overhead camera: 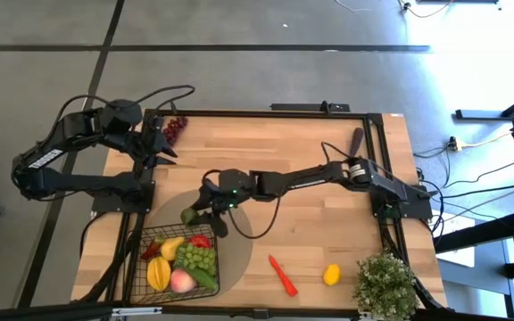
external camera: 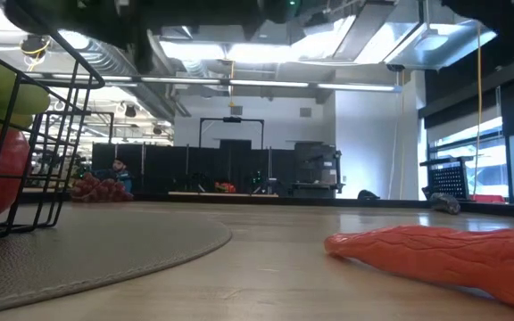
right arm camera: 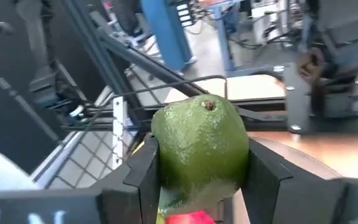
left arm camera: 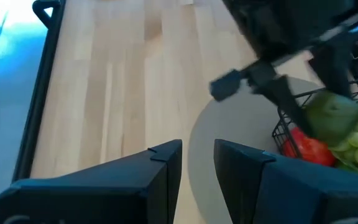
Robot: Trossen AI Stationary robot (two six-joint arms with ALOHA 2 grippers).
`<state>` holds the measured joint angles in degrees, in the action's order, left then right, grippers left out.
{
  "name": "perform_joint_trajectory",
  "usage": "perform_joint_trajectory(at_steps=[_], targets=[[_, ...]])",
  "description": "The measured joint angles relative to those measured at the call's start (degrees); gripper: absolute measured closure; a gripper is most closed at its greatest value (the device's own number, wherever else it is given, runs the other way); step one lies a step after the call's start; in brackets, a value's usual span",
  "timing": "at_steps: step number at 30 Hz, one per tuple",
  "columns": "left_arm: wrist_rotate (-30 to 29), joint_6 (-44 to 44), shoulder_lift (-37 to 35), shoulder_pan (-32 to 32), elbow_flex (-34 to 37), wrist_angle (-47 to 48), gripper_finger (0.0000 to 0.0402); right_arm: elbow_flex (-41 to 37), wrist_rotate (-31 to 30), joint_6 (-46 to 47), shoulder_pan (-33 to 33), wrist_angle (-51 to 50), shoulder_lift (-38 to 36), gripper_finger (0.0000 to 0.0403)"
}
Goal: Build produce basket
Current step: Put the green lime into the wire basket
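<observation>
A green fruit [right arm camera: 199, 146] is clamped between the fingers of the right gripper [overhead camera: 205, 212], which is held above the round tan mat [overhead camera: 239, 223], just beyond the far edge of the basket [overhead camera: 141, 267]. The basket is set at the near left of the counter [overhead camera: 302, 160], partly on the mat, and is filled with green grapes [overhead camera: 199, 259], a pink peach [overhead camera: 182, 282], yellow fruits [overhead camera: 159, 274] and a red piece. The left gripper [overhead camera: 165, 147] is parked at the far left corner of the counter, its fingers [left arm camera: 160, 165] held a little apart with nothing between them. Purple grapes [overhead camera: 175, 129] are seen just beside it. An orange-red carrot [overhead camera: 282, 275] and a lemon [overhead camera: 331, 274] are left on the near counter, right of the basket, close to a potted plant [overhead camera: 385, 281].
</observation>
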<state>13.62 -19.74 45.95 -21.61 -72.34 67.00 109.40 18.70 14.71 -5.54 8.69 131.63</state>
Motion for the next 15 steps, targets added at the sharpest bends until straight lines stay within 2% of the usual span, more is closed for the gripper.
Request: perform_joint_trajectory(at_steps=[6,15], targets=[[-1.7,-0.4,-0.4,0.0,0.0,0.0,0.0318,3.1,5.4,4.8,-0.2,-2.3,3.7,0.0248],[-2.2,-1.9,-0.3,0.0,0.0,0.3,0.0318,3.1,3.5,2.8,-2.3,-11.5,4.2,0.0248]])
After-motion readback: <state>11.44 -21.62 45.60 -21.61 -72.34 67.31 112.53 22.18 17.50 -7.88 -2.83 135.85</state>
